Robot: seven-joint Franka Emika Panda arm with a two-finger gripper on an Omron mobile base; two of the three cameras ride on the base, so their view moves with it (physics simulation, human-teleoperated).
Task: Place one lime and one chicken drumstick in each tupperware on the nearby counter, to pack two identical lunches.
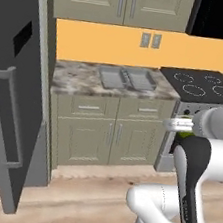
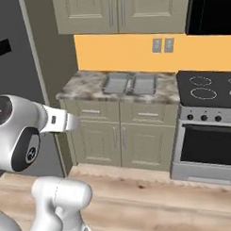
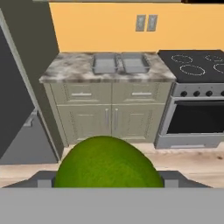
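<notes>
A green lime [image 3: 108,162] fills the foreground of the hand view, sitting between the two dark finger tips [image 3: 43,180] of the claw [image 3: 108,181], whose jaws stand wide and closed around it. Beyond it runs pale wood flooring [image 3: 192,162], then beige cabinets [image 3: 109,118] under a speckled stone counter [image 3: 70,70], backed by an orange wall [image 3: 96,26] with two outlets [image 3: 146,22]. A black stovetop [image 3: 194,65] adjoins the counter; a dark refrigerator [image 1: 10,93] stands on its other side. Two grey tupperware [image 3: 120,63] trays lie side by side on the counter, touching, well apart from the claw and straight ahead of it.
</notes>
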